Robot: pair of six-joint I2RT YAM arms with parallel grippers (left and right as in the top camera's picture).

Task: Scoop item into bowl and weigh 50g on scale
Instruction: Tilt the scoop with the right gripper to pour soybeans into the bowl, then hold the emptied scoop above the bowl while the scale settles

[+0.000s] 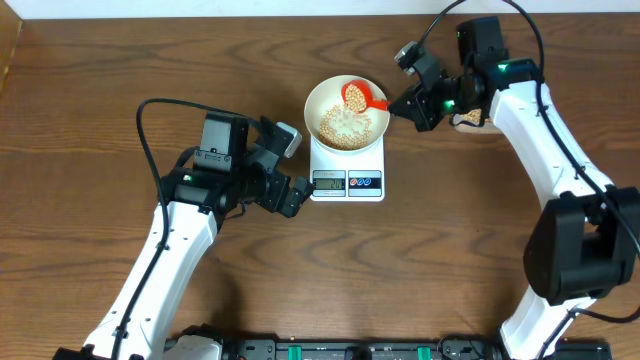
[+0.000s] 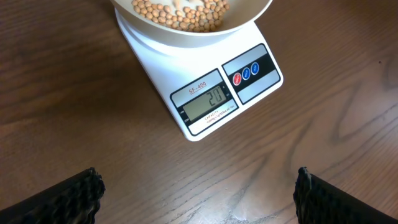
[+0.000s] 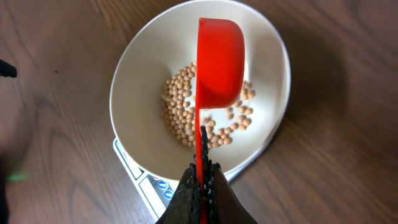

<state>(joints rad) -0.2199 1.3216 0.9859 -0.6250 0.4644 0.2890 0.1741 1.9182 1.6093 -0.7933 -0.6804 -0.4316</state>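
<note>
Fingertips of the right gripper (image 3: 202, 177) clamp the handle of a red scoop (image 3: 219, 59), its head turned on edge over the white bowl (image 3: 134, 81), where tan beans (image 3: 180, 106) lie scattered. The bowl sits on the scale (image 2: 205, 102), whose display reads 20. The left gripper (image 2: 196, 190) hangs near the scale, fingers wide apart and empty, over the wooden table (image 2: 62, 93).
</note>
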